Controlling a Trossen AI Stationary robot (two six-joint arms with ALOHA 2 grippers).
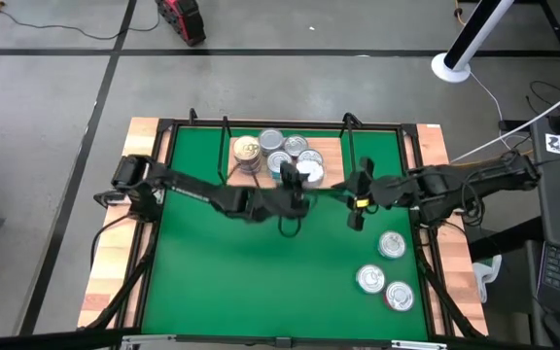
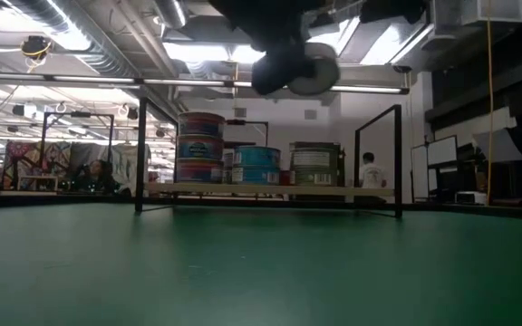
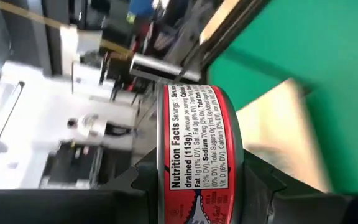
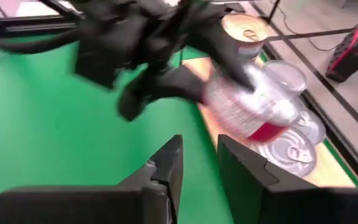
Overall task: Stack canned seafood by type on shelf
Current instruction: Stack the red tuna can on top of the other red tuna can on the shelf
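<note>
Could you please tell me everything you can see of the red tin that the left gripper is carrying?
The red tin is a short round can with a red printed side band bearing a white nutrition-facts panel and a silvery ribbed end. It is shut in the jaws of the left gripper, which press on its two flat ends, and it is held upright. It hangs in the air at the front edge of the shelf, clear of the green mat, touching nothing but the jaws.

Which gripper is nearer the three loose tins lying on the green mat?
Right. The right gripper hangs empty just up-table of the three loose tins. The left gripper is farther off at the shelf, holding a red tin.
</note>
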